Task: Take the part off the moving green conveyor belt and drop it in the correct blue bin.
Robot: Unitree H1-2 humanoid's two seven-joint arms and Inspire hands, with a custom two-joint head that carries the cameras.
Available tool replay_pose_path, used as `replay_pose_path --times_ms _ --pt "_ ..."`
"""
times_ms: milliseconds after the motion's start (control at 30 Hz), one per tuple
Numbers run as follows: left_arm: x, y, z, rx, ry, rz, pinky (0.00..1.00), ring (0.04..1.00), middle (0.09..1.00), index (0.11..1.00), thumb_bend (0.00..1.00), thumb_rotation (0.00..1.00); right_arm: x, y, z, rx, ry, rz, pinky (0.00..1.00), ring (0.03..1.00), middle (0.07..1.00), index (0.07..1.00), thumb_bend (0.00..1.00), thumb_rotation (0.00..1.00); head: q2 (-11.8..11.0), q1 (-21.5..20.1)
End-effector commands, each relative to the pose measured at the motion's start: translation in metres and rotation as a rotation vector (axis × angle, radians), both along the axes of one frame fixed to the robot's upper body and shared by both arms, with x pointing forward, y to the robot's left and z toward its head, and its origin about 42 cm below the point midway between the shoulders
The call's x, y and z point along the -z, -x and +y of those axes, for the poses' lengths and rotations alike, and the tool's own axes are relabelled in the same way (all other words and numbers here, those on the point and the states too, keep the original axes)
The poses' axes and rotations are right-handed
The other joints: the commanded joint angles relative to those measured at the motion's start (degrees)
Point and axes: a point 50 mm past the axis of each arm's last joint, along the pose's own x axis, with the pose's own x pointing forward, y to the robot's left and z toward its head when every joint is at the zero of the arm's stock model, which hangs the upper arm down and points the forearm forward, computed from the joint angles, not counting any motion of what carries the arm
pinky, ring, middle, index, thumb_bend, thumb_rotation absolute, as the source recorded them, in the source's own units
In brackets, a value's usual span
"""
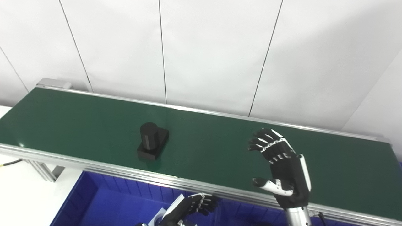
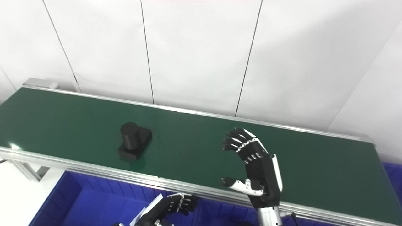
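Early: part (image 1: pixel 152 141) riding belt (image 1: pixel 220 138) near its front edge, untouched; R hand (image 1: pixel 282 166) hovering spread & empty well apart, L hand (image 1: pixel 191 205) curled empty over bin (image 1: pixel 94 201), pick + drop pending.

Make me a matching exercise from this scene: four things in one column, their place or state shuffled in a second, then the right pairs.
Things:
1. black part
2. right hand
3. left hand
4. blue bin

Place or state:
A. low at the picture's bottom edge, over the blue bin
B. below the belt's near rail
C. raised over the green belt, fingers spread, holding nothing
D. resting on the belt, untouched

Pairs: 1-D, 2-C, 3-A, 4-B
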Motion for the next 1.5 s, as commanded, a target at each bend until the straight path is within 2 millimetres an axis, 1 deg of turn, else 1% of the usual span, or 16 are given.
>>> replay_pose_path --times_ms 0,100,167,333,367,467,500,633,767,900,1000,1100,1200,1300,1400,1467 --pt "-0.013 -0.013 -0.009 0.011 0.028 -0.075 0.68 0.713 0.743 0.741 0.96 0.14 -0.019 -0.018 0.005 0.008 -0.011 -0.090 0.61 0.703 0.755 0.772 0.86 0.18 0.0 0.0" --pt "-0.013 -0.013 -0.010 0.008 0.029 -0.074 0.68 0.709 0.738 0.735 0.97 0.13 -0.021 -0.035 0.006 0.012 0.014 -0.084 0.60 0.708 0.757 0.781 0.85 0.18 0.0 0.2" --pt "-0.013 -0.014 -0.010 0.007 0.030 -0.074 0.68 0.710 0.738 0.733 0.97 0.14 -0.022 -0.047 0.007 0.006 0.026 -0.079 0.61 0.709 0.761 0.788 0.86 0.18 0.0 0.2" --pt "-0.013 -0.015 -0.012 0.006 0.035 -0.071 0.68 0.713 0.741 0.737 0.98 0.15 -0.021 -0.068 0.012 -0.010 0.061 -0.054 0.63 0.725 0.772 0.793 0.86 0.17 -0.1 0.7" --pt "-0.013 -0.015 -0.013 0.004 0.035 -0.072 0.68 0.709 0.738 0.734 0.98 0.15 -0.021 -0.071 0.014 -0.010 0.075 -0.048 0.63 0.728 0.781 0.798 0.87 0.21 -0.1 0.7" --pt "-0.013 -0.015 -0.014 0.002 0.034 -0.074 0.69 0.707 0.735 0.733 0.98 0.16 -0.019 -0.083 0.023 -0.007 0.124 -0.020 0.63 0.725 0.782 0.796 0.88 0.22 -0.2 0.6" --pt "-0.013 -0.015 -0.014 0.002 0.033 -0.075 0.69 0.707 0.734 0.732 0.98 0.16 -0.018 -0.087 0.025 -0.007 0.134 -0.011 0.63 0.728 0.781 0.794 0.88 0.19 -0.2 0.6" --pt "-0.013 -0.014 -0.016 0.003 0.025 -0.082 0.69 0.705 0.733 0.734 0.98 0.17 -0.018 -0.099 0.035 -0.019 0.153 0.013 0.63 0.730 0.783 0.793 0.87 0.14 -0.3 0.6" --pt "-0.014 -0.014 -0.018 0.003 0.034 -0.084 0.69 0.706 0.733 0.730 0.98 0.17 -0.020 -0.111 0.043 -0.018 0.187 0.029 0.62 0.721 0.788 0.796 0.87 0.14 -0.2 0.9" --pt "-0.015 -0.013 -0.020 0.002 0.040 -0.084 0.69 0.707 0.735 0.730 0.99 0.18 -0.021 -0.120 0.050 -0.021 0.213 0.045 0.61 0.722 0.793 0.799 0.88 0.15 -0.1 1.1" --pt "-0.016 -0.012 -0.020 0.003 0.044 -0.087 0.68 0.708 0.734 0.730 0.99 0.18 -0.022 -0.127 0.058 -0.016 0.243 0.057 0.59 0.712 0.792 0.796 0.91 0.16 0.0 1.1" --pt "-0.017 -0.011 -0.021 0.005 0.048 -0.090 0.68 0.708 0.733 0.730 0.99 0.18 -0.023 -0.132 0.066 -0.011 0.281 0.067 0.58 0.704 0.789 0.798 0.91 0.17 0.0 1.2" --pt "-0.018 -0.011 -0.022 0.007 0.046 -0.095 0.67 0.702 0.732 0.729 0.98 0.18 -0.021 -0.136 0.073 -0.014 0.297 0.083 0.60 0.715 0.801 0.798 0.91 0.15 0.0 1.2" --pt "-0.019 -0.010 -0.024 0.007 0.047 -0.100 0.66 0.698 0.730 0.729 0.98 0.18 -0.021 -0.138 0.077 -0.015 0.309 0.089 0.60 0.713 0.800 0.794 0.91 0.15 0.3 1.3" --pt "-0.019 -0.008 -0.025 0.006 0.055 -0.101 0.66 0.702 0.731 0.727 0.98 0.18 -0.021 -0.140 0.083 -0.013 0.337 0.090 0.60 0.706 0.798 0.790 0.92 0.18 0.4 1.3" --pt "-0.020 -0.008 -0.025 0.006 0.055 -0.104 0.66 0.702 0.732 0.726 0.98 0.18 -0.021 -0.140 0.087 -0.021 0.340 0.095 0.60 0.708 0.802 0.793 0.92 0.18 0.4 1.4"
